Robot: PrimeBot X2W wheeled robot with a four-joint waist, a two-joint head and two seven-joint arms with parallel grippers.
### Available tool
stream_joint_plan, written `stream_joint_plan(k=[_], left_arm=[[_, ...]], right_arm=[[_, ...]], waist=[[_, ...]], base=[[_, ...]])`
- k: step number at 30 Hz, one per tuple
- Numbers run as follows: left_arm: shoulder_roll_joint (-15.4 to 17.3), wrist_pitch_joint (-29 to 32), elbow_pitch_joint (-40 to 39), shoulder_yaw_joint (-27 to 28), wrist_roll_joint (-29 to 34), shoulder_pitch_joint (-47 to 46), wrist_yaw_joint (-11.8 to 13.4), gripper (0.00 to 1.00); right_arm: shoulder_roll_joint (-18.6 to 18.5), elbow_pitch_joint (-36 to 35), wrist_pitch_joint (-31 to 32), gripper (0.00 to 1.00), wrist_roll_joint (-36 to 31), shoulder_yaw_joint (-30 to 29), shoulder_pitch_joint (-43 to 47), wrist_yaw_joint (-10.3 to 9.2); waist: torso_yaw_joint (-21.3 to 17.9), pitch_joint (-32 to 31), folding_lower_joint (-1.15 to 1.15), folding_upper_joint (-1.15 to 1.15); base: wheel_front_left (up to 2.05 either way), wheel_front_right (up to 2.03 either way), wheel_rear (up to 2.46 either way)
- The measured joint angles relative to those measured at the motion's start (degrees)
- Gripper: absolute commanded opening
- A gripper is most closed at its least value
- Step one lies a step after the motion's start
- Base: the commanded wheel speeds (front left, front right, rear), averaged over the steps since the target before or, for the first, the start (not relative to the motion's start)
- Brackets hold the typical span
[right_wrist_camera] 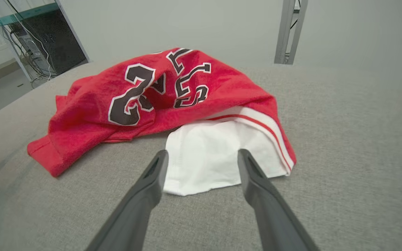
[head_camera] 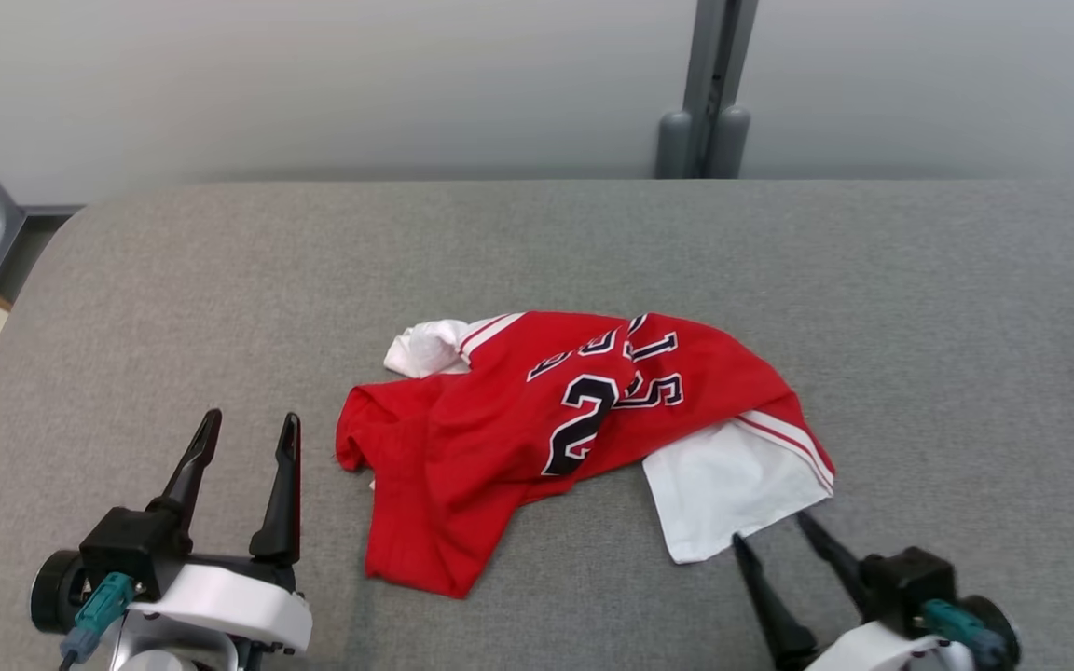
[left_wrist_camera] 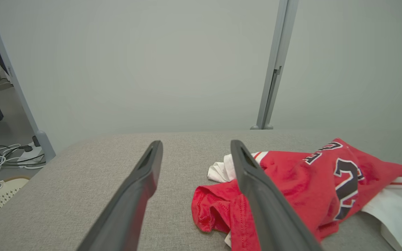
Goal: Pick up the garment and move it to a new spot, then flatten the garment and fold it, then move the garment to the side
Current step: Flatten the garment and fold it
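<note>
The garment (head_camera: 574,419) lies crumpled, ungrasped; the left end effector (head_camera: 252,417) and right end effector (head_camera: 770,527) are released; every step appears undone.

- The red jersey (head_camera: 500,438) lies crumpled in a loose heap near the middle of the grey fabric tabletop (head_camera: 220,280), not spread flat.
- Dark numerals and letters edged in white cross its upper folds, broken up by creases.
- At its near right a white part with red-and-white striped trim lies flat.
- At its far left a smaller white bunch pokes out.
- A plain red flap reaches nearest on the left.
</note>
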Motion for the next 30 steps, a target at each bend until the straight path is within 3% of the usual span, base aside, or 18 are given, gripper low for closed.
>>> stream_joint_plan(k=[7,13,14,15,16,22,30], left_arm=[[-0.64,-0.65,0.7,-0.69,0.38,-2.61,-0.49,1.0],[-1.21,-1.07,1.48,-0.99,0.43,-4.13,-0.82,1.0],[-1.29,-1.18,1.6,-1.0,0.43,-4.21,-0.86,1.0],[-1.37,-1.19,1.71,-0.99,0.43,-4.22,-0.99,1.0],[-1.42,-1.23,1.75,-0.96,0.43,-4.22,-0.98,1.0],[-1.57,-1.52,1.94,-0.8,0.42,-4.39,-1.22,1.0],[-1.59,-1.76,1.94,-0.78,0.56,-5.08,-1.3,1.0]], right_arm=[[-0.23,12.55,-1.68,1.0,1.19,7.53,-6.24,0.0],[-0.13,22.17,-4.15,1.0,0.1,8.47,-12.41,0.0],[-0.12,23.3,-4.67,0.44,0.11,8.46,-13.04,0.0],[-0.07,24.21,-5.09,0.29,0.07,8.38,-13.61,0.0],[-0.02,24.93,-5.64,0.0,0.08,8.18,-14.15,0.0],[-0.07,25.58,-10.21,0.0,2.41,6.31,-14.91,0.0],[-2.65,14.49,-12.36,0.0,2.41,-1.6,-10.71,0.0]], waist=[[2.54,3.05,0.0,0.0],[3.97,5.11,0.0,0.0],[4.08,5.34,0.0,0.0],[4.14,5.51,0.0,0.0],[4.13,5.68,0.0,0.0],[3.21,6.02,0.0,0.0],[1.59,6.12,0.0,0.0]], base=[[0.0,0.0,0.0],[0.0,0.0,0.0],[0.0,0.0,0.0],[0.0,0.0,0.0],[0.0,0.0,0.0],[0.0,0.0,0.0],[0.0,0.0,0.0]])
